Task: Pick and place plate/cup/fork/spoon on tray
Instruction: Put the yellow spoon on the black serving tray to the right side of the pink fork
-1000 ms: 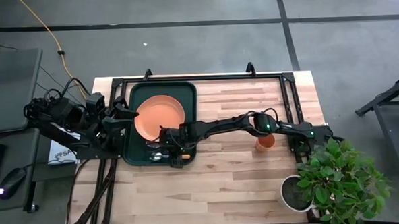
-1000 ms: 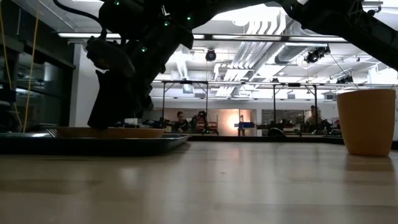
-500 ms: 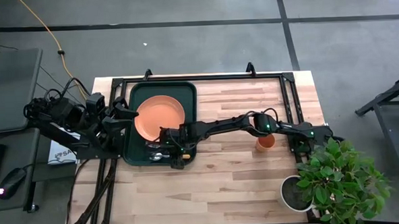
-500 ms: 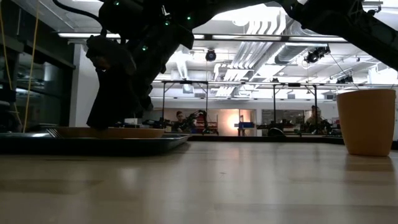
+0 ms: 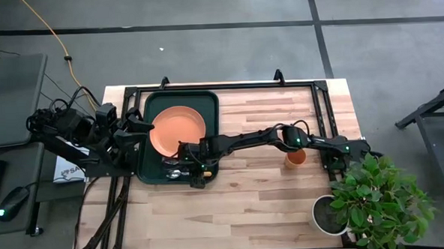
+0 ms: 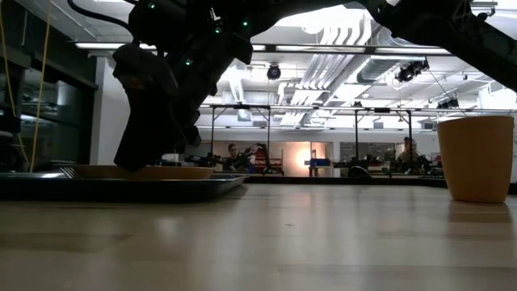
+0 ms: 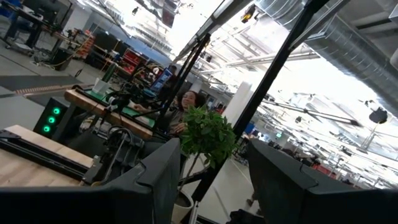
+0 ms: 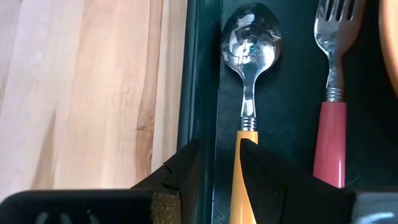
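Observation:
The dark green tray (image 5: 153,169) lies at the table's far left and holds the orange plate (image 5: 177,130). The spoon (image 8: 250,37) and the pink-handled fork (image 8: 329,124) lie flat side by side along the tray's near edge. My right gripper (image 8: 221,152) is low over that edge (image 5: 196,173), open, with its fingers on either side of the spoon's orange handle (image 8: 241,155). The orange cup (image 5: 295,158) stands upright on the wood at the right and also shows in the low view (image 6: 477,158). My left gripper (image 7: 211,186) waits open beside the tray's left side (image 5: 136,127). My right gripper's fingers (image 8: 267,180) point down and stand across the spoon's handle, which lies flat on the tray floor. One finger overlaps the handle in the wrist view; whether it touches the handle I cannot tell.
A grey pot with a green plant (image 5: 375,196) stands at the table's near right corner. A black frame rail (image 5: 323,112) runs along the far and right edges. Bare wood lies between the tray and the cup.

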### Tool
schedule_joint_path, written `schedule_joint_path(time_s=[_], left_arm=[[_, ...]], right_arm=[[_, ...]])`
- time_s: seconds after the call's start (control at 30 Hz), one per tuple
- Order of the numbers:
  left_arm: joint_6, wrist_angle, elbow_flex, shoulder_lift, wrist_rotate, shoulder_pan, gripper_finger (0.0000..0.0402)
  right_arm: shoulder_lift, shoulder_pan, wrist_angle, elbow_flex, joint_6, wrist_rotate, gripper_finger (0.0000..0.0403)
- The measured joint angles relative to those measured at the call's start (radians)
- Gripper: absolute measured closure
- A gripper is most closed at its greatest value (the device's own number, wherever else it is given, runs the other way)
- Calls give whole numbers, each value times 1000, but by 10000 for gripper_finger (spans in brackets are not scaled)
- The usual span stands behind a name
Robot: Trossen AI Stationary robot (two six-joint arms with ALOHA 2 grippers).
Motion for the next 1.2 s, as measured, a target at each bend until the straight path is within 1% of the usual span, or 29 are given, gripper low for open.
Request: schedule_joint_path(time_s=[0.8, 0.87, 1.03, 1.2], left_arm=[[-1, 0, 0, 0, 0, 0, 229], [-8, 0, 0, 0, 0, 0, 229], [-8, 0, 0, 0, 0, 0, 229], [-8, 0, 0, 0, 0, 0, 229]], right_arm=[[0, 13, 1, 0, 26, -8, 295], [0, 13, -31, 1, 24, -26, 295], [-5, 21, -146, 1, 17, -27, 295], [-19, 57, -217, 1, -39, -22, 295]])
